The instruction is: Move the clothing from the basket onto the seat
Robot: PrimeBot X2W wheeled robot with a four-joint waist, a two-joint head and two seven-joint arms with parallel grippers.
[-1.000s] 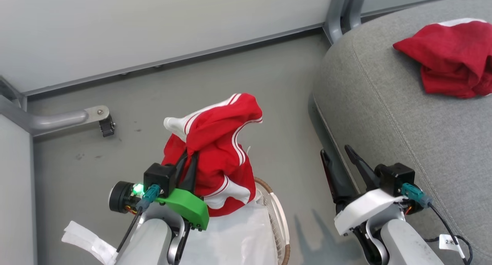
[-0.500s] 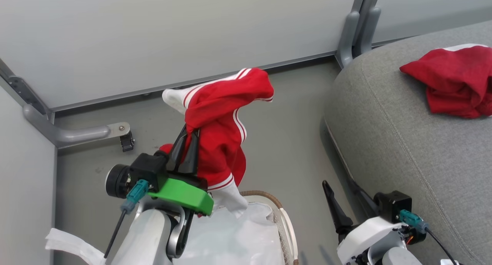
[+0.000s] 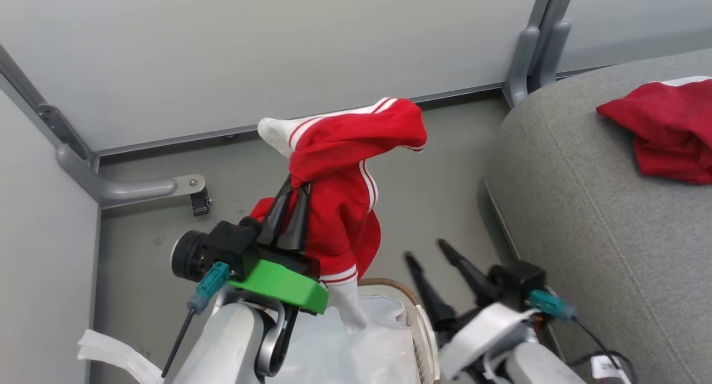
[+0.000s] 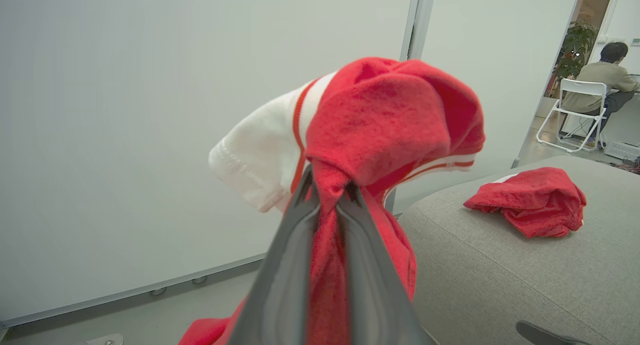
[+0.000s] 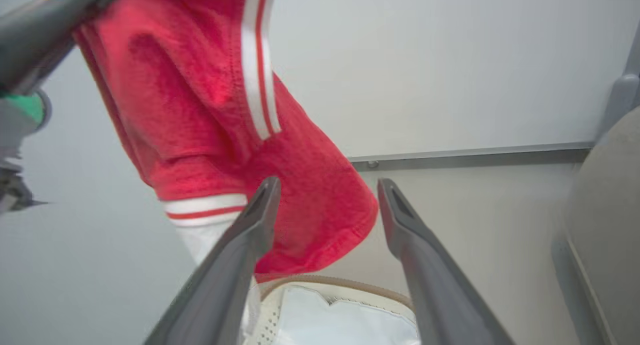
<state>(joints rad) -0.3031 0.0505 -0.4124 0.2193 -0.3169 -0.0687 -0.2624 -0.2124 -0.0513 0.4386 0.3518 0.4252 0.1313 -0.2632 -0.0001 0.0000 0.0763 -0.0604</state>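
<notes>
The left gripper (image 3: 297, 190) is clenched on the red garment (image 3: 340, 206), which drapes over its fingertips and hangs above the basket (image 3: 416, 316). The right gripper (image 3: 426, 250) stands spread nearby.

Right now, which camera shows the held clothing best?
The head view: the clothing hangs nearly whole from the left gripper over the basket. The left wrist view shows its pinched top; the right wrist view, its lower hem.
</notes>
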